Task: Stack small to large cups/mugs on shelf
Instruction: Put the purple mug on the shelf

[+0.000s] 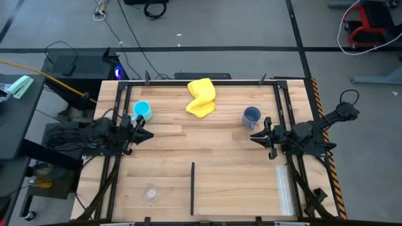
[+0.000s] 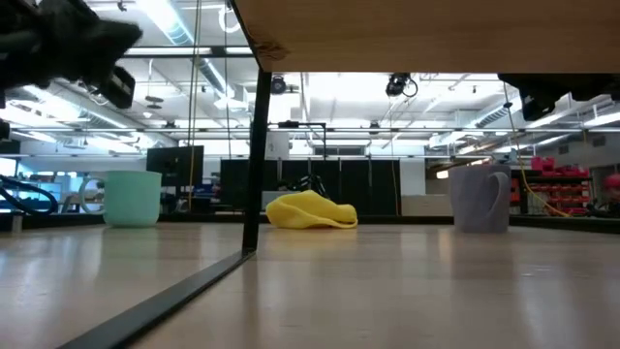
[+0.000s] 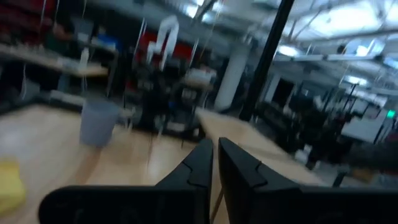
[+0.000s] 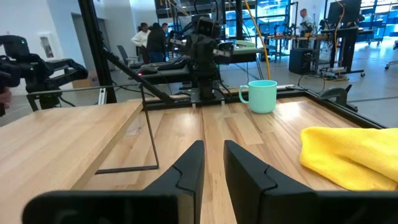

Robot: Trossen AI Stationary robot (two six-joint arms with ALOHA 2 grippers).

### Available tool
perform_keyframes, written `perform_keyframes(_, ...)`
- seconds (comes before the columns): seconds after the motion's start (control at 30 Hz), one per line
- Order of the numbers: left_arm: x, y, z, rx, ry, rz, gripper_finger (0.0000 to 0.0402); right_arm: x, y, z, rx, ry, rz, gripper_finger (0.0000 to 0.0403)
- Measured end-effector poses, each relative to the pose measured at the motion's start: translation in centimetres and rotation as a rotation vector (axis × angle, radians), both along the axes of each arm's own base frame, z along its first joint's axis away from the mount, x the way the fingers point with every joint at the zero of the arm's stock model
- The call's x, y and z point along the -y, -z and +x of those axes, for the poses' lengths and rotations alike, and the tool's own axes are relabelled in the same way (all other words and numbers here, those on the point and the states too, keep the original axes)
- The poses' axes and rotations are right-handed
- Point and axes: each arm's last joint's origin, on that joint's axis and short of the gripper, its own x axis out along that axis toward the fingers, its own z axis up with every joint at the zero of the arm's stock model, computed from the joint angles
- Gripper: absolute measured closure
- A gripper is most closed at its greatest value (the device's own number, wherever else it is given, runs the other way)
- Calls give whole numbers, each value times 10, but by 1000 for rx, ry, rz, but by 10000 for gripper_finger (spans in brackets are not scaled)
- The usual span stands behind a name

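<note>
The bright-blue mug (image 1: 142,110) stands on its base at the far left of the table, also in the low view (image 2: 133,198) and the right wrist view (image 4: 262,95). The grey-blue mug (image 1: 252,117) stands at the far right (image 2: 480,198) (image 3: 98,121). The clear glass cup (image 1: 151,193) stands near the near edge, left of the shelf's post (image 1: 192,188). My left gripper (image 1: 143,134) (image 3: 216,163) hovers shut just near of the blue mug. My right gripper (image 1: 256,137) (image 4: 213,163), open by a narrow gap, hovers just near of the grey-blue mug.
A crumpled yellow cloth (image 1: 201,97) lies at the far middle of the table between the two mugs (image 2: 310,210) (image 4: 348,155). The shelf's wooden board (image 2: 426,34) sits high on a thin black post (image 2: 254,155). Black rails (image 1: 282,113) run along the table's sides. People stand in the room beyond (image 4: 149,40).
</note>
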Motion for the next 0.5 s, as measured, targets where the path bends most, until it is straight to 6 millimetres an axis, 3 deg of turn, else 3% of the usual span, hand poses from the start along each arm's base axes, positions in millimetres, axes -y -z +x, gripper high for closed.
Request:
perform_keyframes(0.13, 0, -18, -6, 199, -3, -1, 367, 0, -9, 0, 90, -1, 67, 334)
perform_keyframes(0.33, 0, -42, -22, 490, -3, 0, 376, 4, -43, -9, 429, -25, 311, 334)
perform_keyframes(0.5, 0, -51, -32, 633, 6, -14, 377, 9, -62, -20, 653, -42, 415, 334)
